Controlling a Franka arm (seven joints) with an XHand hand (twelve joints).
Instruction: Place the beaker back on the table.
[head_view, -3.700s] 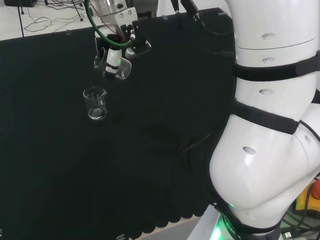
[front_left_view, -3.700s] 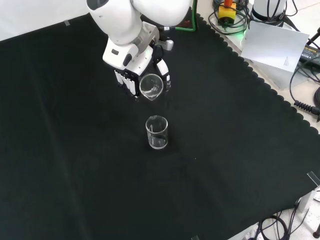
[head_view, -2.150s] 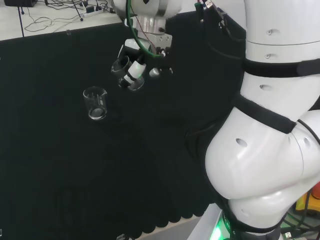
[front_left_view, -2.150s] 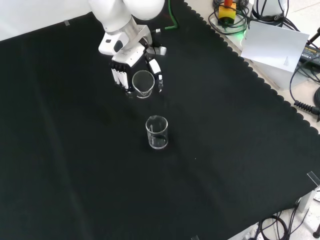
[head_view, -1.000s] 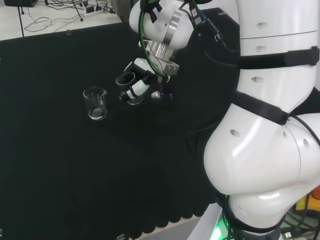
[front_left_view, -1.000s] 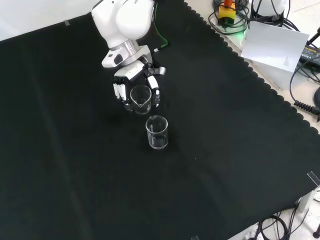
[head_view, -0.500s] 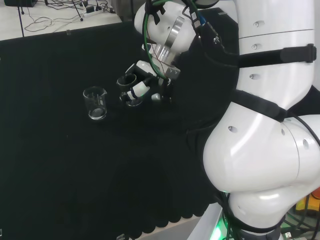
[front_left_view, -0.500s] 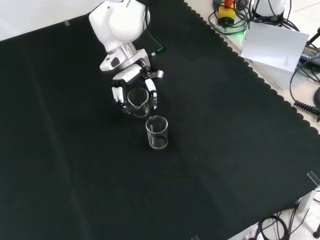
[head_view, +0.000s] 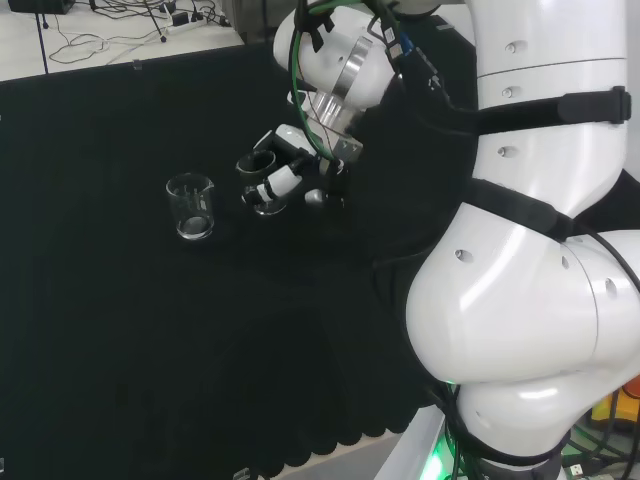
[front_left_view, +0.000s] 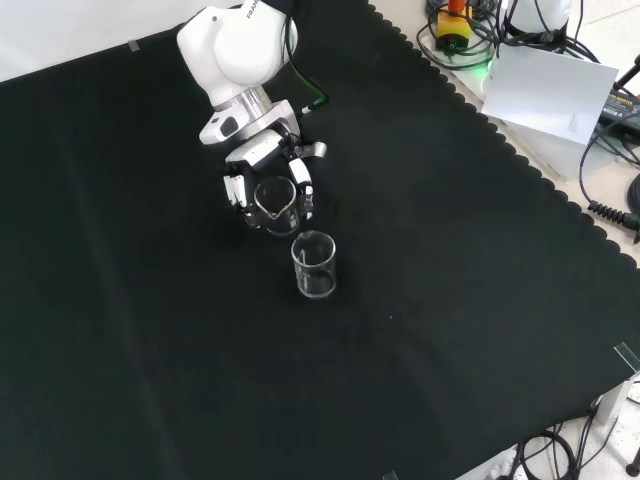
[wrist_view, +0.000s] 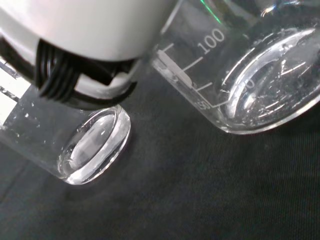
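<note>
A clear glass beaker sits in my black and white hand, whose fingers curl round it. The held beaker leans a little, and its base is down at the black cloth; I cannot tell if it touches. A second clear beaker stands upright and free on the cloth just in front of it in the front view, and to its left in the head view. Two glass bases show in the wrist view: one partly behind a white finger, the other with printed marks.
The black cloth spreads wide around both beakers. My arm's white links tower at the right of the head view. Cables and a white box lie beyond the cloth's scalloped edge at the front view's upper right.
The hand has come down with the beaker from higher up and settled low beside the free beaker. In the last half second it barely moved. The free beaker has stayed put.
</note>
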